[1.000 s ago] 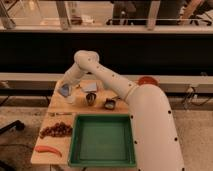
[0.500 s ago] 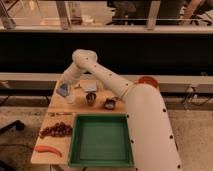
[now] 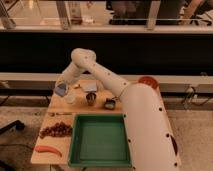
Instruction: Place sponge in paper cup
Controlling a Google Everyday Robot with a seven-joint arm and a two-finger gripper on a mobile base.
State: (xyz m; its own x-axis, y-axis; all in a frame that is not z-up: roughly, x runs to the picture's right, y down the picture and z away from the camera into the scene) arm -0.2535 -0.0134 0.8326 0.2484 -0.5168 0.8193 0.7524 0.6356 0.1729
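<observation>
The light-blue sponge (image 3: 61,90) is at the tip of my gripper (image 3: 63,87), tilted, over the far left part of the wooden table (image 3: 60,116). The gripper is opening. The small white paper cup (image 3: 71,98) stands on the table just right of and a little nearer than the sponge, close below the gripper. My arm reaches over from the right, bends at its elbow above the table's back edge and comes down to the sponge.
A pale grey flat square (image 3: 90,87) lies at the back. A dark metallic cup (image 3: 91,98) and a dark small mug (image 3: 110,104) stand right of the paper cup. A green tray (image 3: 100,141) fills the front. Dark grapes (image 3: 55,130) and a red pepper (image 3: 47,149) lie front left.
The gripper has moved slightly with the sponge, which sits a little further left than a second ago. Everything else on the table has stayed put.
</observation>
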